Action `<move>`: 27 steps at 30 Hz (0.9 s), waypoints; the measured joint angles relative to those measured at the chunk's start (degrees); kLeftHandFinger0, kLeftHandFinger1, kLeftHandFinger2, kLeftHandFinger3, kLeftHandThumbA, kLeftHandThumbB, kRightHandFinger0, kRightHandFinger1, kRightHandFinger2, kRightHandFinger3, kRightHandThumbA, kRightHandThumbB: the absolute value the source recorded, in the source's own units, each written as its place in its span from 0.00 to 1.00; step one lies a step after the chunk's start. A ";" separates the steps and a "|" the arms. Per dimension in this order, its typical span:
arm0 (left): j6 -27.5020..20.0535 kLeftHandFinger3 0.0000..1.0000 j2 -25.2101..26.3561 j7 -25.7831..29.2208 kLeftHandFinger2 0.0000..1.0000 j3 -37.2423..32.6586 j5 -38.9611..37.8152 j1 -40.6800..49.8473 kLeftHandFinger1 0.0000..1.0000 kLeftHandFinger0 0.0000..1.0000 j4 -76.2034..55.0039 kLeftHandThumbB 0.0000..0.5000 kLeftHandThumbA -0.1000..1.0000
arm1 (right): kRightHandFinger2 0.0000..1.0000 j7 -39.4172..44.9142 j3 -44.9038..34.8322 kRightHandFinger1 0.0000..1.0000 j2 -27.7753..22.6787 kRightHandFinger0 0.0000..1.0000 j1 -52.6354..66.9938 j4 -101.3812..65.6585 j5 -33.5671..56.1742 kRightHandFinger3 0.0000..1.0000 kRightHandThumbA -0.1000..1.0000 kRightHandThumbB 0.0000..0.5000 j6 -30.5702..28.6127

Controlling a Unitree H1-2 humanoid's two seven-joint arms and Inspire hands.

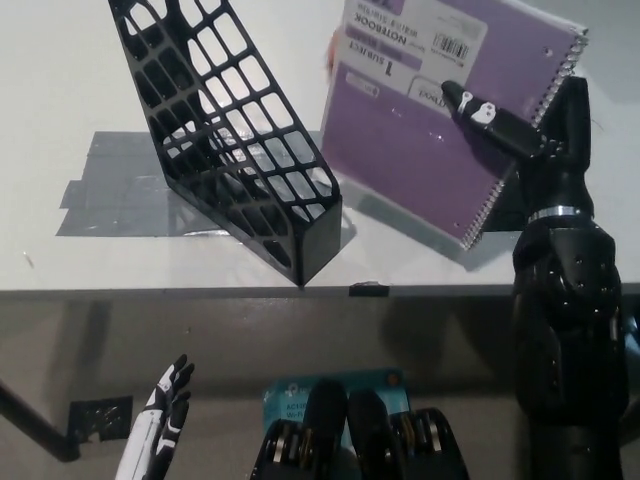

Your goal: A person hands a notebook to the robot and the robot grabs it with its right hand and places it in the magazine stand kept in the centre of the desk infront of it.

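A purple spiral-bound notebook (425, 140) is held up above the white desk at the upper right, its cover facing me. My black right hand (520, 125) is shut on its right side, near the spiral edge. A sliver of a person's hand (329, 50) shows behind the notebook's upper left corner. The black mesh magazine stand (225, 130) stands tilted on grey tape in the middle of the desk, just left of the notebook. My white left hand (160, 425) rests low at the lower left, below the desk edge, fingers apart.
Grey tape (110, 195) marks the desk under the stand. The desk's front edge (200, 292) runs across the middle of the picture. A teal item (290, 395) lies on the floor below. A dark mat (510, 215) lies under the notebook.
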 measured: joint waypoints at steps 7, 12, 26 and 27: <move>0.00 1.00 0.06 0.00 1.00 0.04 -0.16 0.15 1.00 0.95 0.00 1.00 1.00 | 0.00 -0.95 -1.45 0.00 1.84 0.00 -0.22 -8.83 3.64 0.00 0.93 0.11 3.71; 0.00 1.00 0.05 -0.01 1.00 0.02 -0.19 0.31 1.00 0.95 -0.02 1.00 1.00 | 0.00 -1.72 -1.65 0.00 2.34 0.00 -0.74 -11.94 4.23 0.00 0.90 0.07 5.14; 0.00 1.00 0.04 0.00 1.00 -0.02 -0.13 0.75 1.00 0.94 -0.02 1.00 1.00 | 0.00 -4.95 -2.63 0.00 6.30 0.00 -3.39 -17.29 6.75 0.00 0.87 0.11 7.32; 0.00 1.00 0.04 -0.01 1.00 -0.02 -0.13 0.75 1.00 0.94 -0.02 1.00 1.00 | 0.00 -5.17 -2.57 0.00 6.52 0.00 -3.54 -17.29 6.73 0.00 0.87 0.11 7.36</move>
